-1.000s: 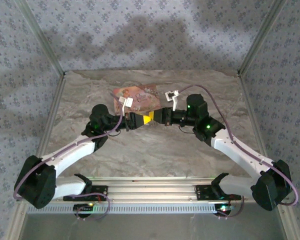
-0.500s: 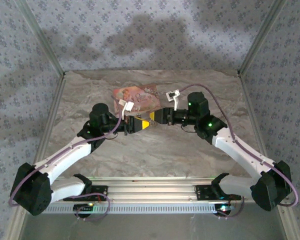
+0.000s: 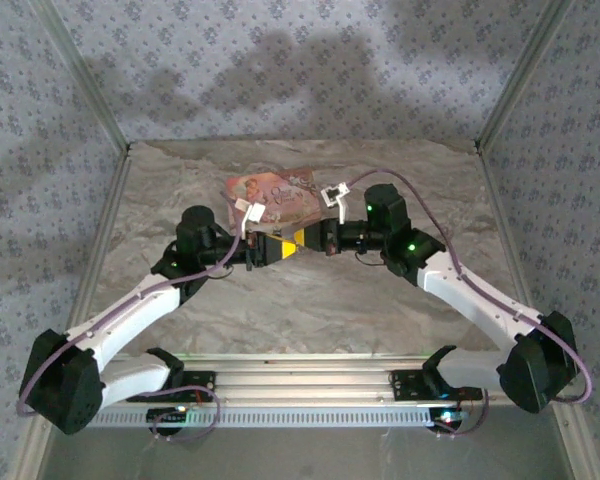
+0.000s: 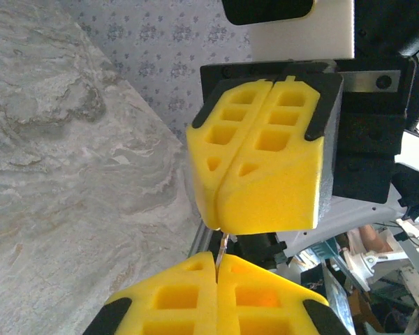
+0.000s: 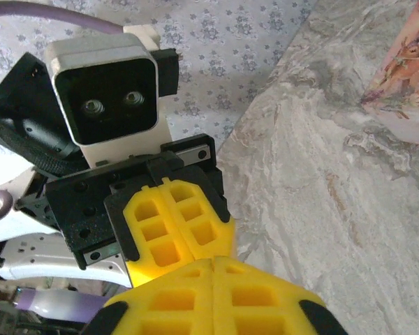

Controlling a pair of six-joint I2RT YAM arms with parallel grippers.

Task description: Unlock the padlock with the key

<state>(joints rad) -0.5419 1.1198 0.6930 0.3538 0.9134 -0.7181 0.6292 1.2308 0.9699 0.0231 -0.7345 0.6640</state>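
Our left gripper [image 4: 216, 280] pinches a thin key [image 4: 221, 253] between closed pads. Our right gripper [image 4: 225, 209], pads pressed together, meets it tip to tip above the table [image 3: 310, 310].

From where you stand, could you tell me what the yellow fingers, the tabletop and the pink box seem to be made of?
Yellow fingers: probably moulded plastic or a printed polymer, matte, with square hollow pockets.
Tabletop: marble-look surface with grey veining and a dull sheen; possibly a printed laminate rather than stone.
Pink box: likely printed cardboard, going by its flat, picture-covered face.
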